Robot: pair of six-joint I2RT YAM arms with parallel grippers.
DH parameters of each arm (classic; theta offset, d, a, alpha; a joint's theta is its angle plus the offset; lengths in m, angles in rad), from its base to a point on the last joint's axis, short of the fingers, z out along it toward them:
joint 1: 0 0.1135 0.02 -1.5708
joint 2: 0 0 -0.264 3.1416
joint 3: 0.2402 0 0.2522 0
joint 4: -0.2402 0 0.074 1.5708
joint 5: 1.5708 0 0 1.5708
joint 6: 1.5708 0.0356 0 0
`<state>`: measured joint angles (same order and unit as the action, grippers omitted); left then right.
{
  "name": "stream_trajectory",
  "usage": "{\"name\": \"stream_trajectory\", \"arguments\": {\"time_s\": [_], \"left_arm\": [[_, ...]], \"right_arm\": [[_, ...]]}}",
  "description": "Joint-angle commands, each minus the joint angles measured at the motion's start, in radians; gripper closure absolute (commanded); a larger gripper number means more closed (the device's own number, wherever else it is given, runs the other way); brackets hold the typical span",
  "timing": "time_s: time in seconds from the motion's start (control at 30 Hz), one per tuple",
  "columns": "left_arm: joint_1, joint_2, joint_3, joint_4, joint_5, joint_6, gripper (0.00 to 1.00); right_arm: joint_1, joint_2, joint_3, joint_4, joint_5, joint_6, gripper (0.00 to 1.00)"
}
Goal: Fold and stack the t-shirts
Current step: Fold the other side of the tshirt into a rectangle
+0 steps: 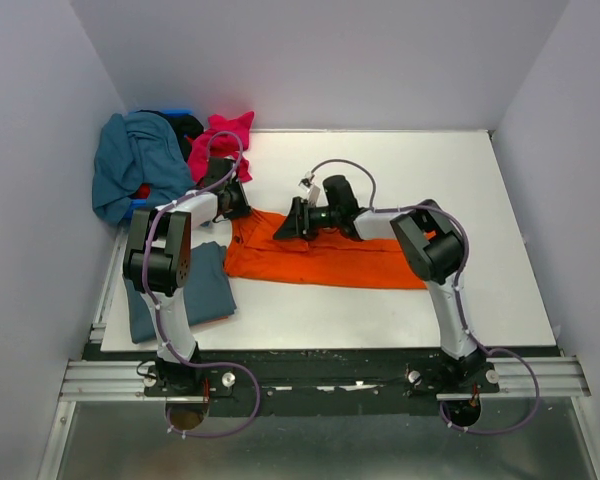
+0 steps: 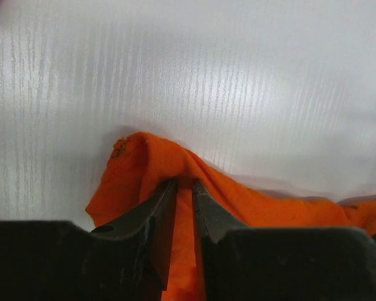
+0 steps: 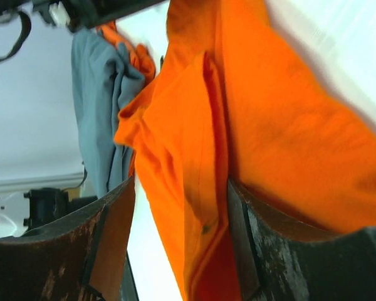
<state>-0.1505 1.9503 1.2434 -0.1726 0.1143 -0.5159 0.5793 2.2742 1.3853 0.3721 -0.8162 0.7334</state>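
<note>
left gripper clamped, right gripper agape

White tabletop between plain pale grey walls, aluminium rail along its near edge

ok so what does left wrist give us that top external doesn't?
Only left wrist: the left end effector pinched nearly shut on a raised edge fold of the orange t-shirt. Only top external: both arms, the right end effector at that shirt's far edge, the slate t-shirt flat by the left base, the teal t-shirt and magenta t-shirt heaped far left. Both: orange cloth on the white table.
</note>
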Motion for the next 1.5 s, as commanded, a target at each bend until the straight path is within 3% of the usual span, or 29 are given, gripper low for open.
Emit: {"name": "stream_trajectory", "arguments": {"time_s": [0.0, 0.27, 0.7, 1.0, 1.23, 1.47], "left_arm": [[0.011, 0.033, 0.007, -0.033, -0.01, 0.022, 0.69], [0.012, 0.032, 0.013, -0.044, -0.019, 0.028, 0.69], [0.012, 0.016, 0.016, -0.042, -0.011, 0.025, 0.68], [0.014, 0.019, 0.014, -0.041, -0.01, 0.025, 0.68], [0.015, 0.007, 0.014, -0.045, -0.011, 0.027, 0.68], [0.012, -0.065, -0.012, -0.028, 0.015, 0.013, 0.63]], "right_arm": [[0.031, -0.094, -0.098, 0.031, -0.078, -0.006, 0.33], [0.045, -0.268, -0.229, 0.012, -0.092, -0.077, 0.33], [0.062, -0.374, -0.245, -0.283, -0.094, -0.233, 0.33], [0.077, -0.413, -0.428, -0.116, -0.158, -0.146, 0.33], [0.077, -0.516, -0.408, -0.228, -0.092, -0.189, 0.33], [0.077, -0.438, -0.266, -0.236, 0.064, -0.163, 0.34]]}}
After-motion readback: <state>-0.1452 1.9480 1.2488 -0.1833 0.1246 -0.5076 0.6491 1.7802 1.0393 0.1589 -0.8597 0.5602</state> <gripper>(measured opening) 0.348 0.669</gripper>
